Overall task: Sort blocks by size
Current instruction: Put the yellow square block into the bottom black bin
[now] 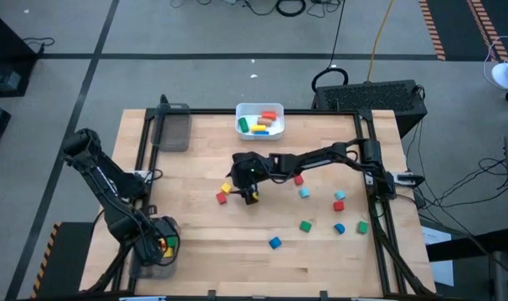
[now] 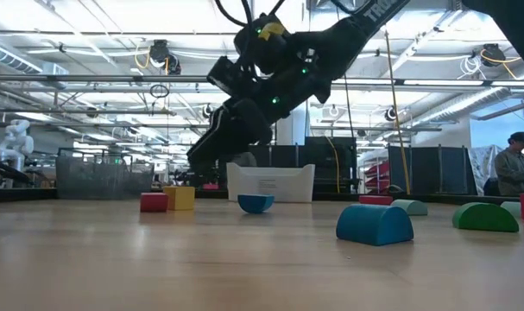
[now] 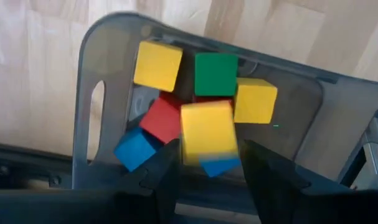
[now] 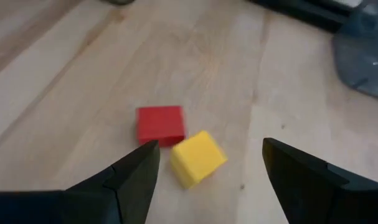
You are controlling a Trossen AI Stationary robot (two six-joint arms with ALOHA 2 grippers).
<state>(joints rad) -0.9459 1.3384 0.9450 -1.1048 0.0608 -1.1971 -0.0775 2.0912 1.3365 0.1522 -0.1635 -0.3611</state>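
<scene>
Both my jaw pairs gape: right gripper (image 4: 204,165) over yellow cube (image 4: 197,158) beside red cube (image 4: 160,124); left gripper (image 3: 207,171) w/ yellow block (image 3: 207,132) between fingers above grey tray (image 3: 92,118). Legible writing: "TROSS" on my arm.

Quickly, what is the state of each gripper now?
Left gripper: open over the grey tray, a yellow cube between its fingers.
Right gripper: open, empty, above a yellow block.

tabletop (image 1: 237,251): pale wood, black frame
my far edge: white bin (image 1: 259,119), grey tray (image 1: 173,130)
loose blocks: red (image 1: 222,197) touching yellow (image 1: 227,188); blue (image 1: 274,242); green (image 1: 305,225)
</scene>
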